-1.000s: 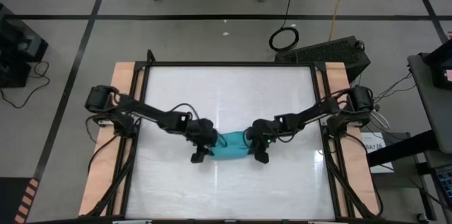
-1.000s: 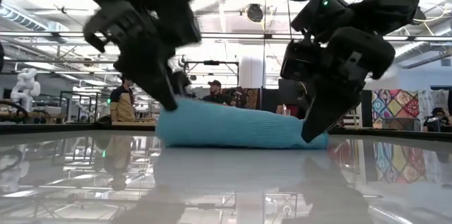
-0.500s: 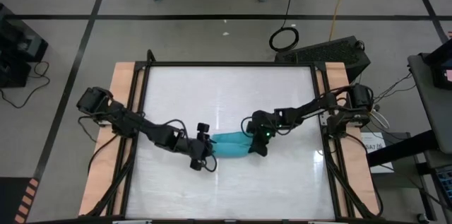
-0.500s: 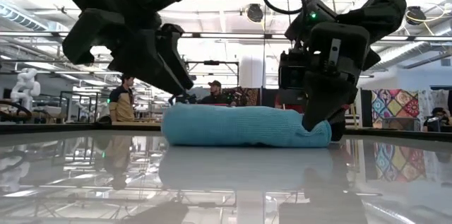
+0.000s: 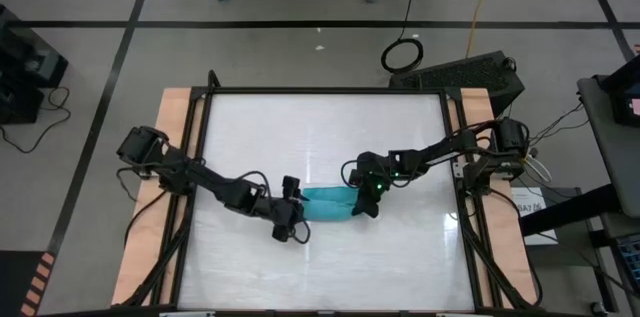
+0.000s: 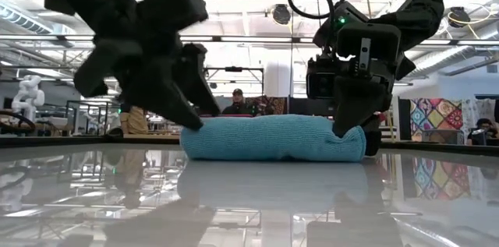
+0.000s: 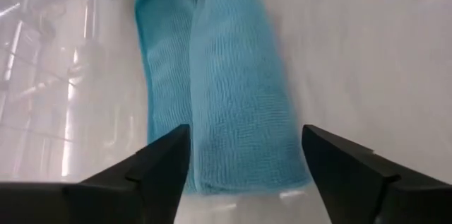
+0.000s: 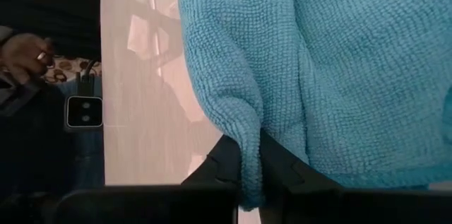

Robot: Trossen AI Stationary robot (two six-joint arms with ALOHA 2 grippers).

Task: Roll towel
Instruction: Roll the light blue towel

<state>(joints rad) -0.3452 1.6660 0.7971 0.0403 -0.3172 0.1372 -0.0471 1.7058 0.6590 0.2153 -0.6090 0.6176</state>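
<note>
Towel [image 5: 327, 202] lies as a rolled bundle mid-table, nearer the front edge. Right gripper [image 5: 366, 203] is clamped on a fold at its right end. Left gripper [image 5: 288, 225], fingers apart, has moved slightly toward the left end since half a second ago; roll judged nearly finished.

Towel [image 6: 273, 138]: soft knitted cloth, matt, finely looped texture. Surface [image 5: 330, 137]: white, smooth, glossy, mirror-like reflections; side strips of pale bare wood [image 5: 172, 127]. Tool fingers [image 7: 159, 164]: dark, matt, plastic-looking.
</note>
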